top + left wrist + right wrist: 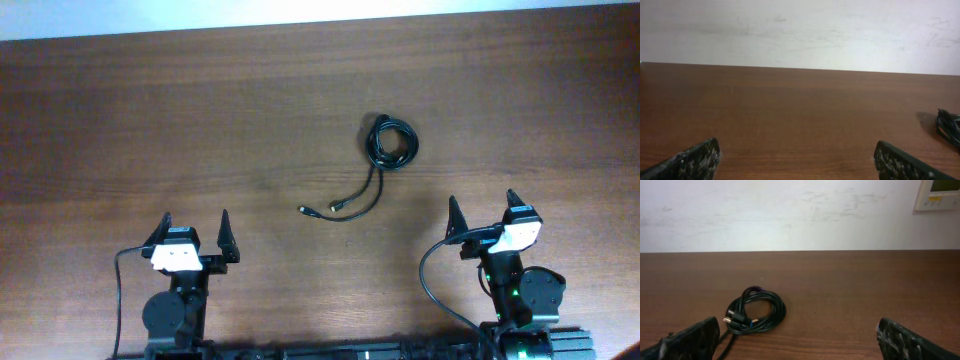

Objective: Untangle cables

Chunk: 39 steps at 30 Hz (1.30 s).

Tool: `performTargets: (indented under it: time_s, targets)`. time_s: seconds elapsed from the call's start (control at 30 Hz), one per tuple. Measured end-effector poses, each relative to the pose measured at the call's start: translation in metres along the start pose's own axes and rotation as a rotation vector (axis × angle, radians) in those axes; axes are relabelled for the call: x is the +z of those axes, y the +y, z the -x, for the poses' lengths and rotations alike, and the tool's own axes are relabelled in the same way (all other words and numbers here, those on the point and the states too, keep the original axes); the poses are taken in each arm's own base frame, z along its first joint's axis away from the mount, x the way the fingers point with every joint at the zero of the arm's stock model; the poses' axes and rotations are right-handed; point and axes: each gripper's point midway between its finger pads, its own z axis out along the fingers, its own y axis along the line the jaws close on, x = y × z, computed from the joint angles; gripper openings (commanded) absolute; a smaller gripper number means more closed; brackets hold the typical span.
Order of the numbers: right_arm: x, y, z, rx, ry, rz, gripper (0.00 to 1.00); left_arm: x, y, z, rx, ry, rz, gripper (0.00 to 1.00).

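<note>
The left gripper (194,225) sits wide open near the table (150,120) edge, holding nothing. The cables (374,142) lie right of the middle in a small coil, with 2 plug ends (304,210) trailing toward the robot. The right gripper (482,205) is wide open and empty too, near the coil. Grabbing the whole coil could pull the knot tighter.

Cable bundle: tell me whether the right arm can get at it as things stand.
Probably yes. The cable bundle lies on the table ahead and left of the right gripper, whose jaws stand open; nothing lies between them.
</note>
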Motion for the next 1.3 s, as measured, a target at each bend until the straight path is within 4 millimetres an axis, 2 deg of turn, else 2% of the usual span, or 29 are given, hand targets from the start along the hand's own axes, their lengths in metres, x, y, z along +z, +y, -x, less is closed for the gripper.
performTargets:
  time_s: [1.3]
  targets:
    - [0.0001,0.0013,0.0000,0.000,0.000,0.005,0.99,0.0000,-0.0025,0.0022,0.000,-0.009,-0.014,0.99]
